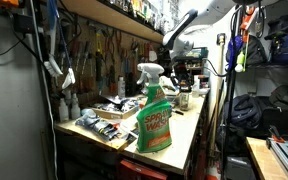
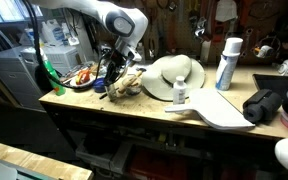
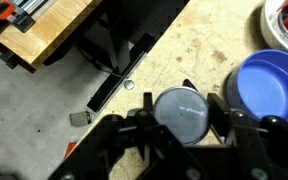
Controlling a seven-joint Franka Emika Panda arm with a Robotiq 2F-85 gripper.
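In the wrist view my gripper (image 3: 182,106) has a finger on each side of a round grey disc-topped object (image 3: 182,114), apparently a can or lid seen from above, and both fingers touch its rim. It stands on the speckled workbench top (image 3: 184,45) close to the bench edge. A blue bowl (image 3: 270,85) sits just to its right. In an exterior view the gripper (image 2: 119,72) is low among clutter at the bench's end, with the grey object hidden. In an exterior view the arm (image 1: 181,40) reaches down at the far end of the bench.
A green spray bottle (image 1: 154,118) stands near the camera. A white hat (image 2: 172,75), a small white bottle (image 2: 180,92), a white spray can (image 2: 227,63) and a black object (image 2: 264,105) lie along the bench. A separate wooden-topped bench stands below the edge.
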